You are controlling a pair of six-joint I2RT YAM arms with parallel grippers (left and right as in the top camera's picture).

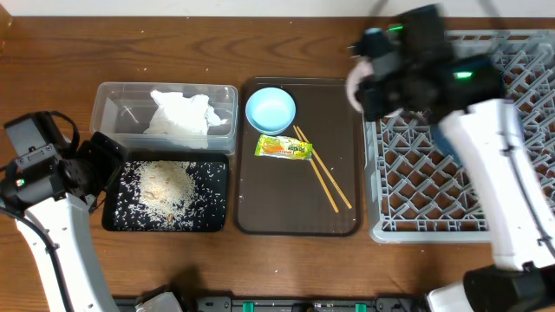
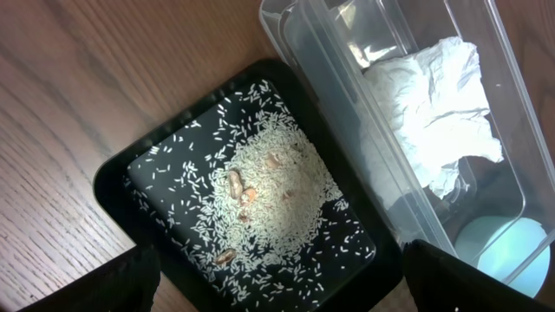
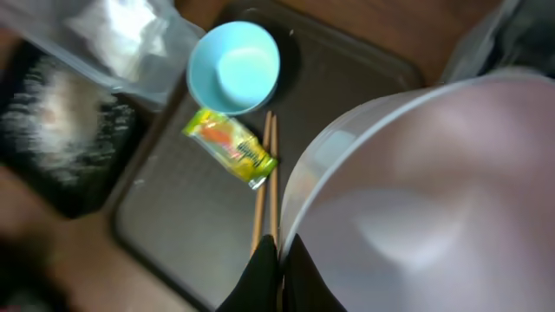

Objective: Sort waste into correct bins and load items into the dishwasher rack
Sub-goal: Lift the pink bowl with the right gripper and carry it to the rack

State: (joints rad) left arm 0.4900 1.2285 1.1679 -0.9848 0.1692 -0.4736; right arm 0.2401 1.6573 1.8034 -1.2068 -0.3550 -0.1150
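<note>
Nearest, idling with left gripper [image 1: 106, 165] spread wide above rice [image 2: 269, 208] in black tray [image 2: 113, 178]. Farther, pinching white bowl [image 3: 416, 191] by its rim in right gripper [image 3: 282, 269], at the edge of dishwasher rack [image 1: 416, 195]: loading in hand. Next, probably calls for seating between pegs [image 1: 408, 160], then releasing.

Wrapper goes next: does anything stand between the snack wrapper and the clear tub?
Nothing visible does. The snack wrapper lies uncovered on the brown tray, one end against the chopsticks, the light-blue bowl close by. The clear tub stands open, a napkin inside.
</note>
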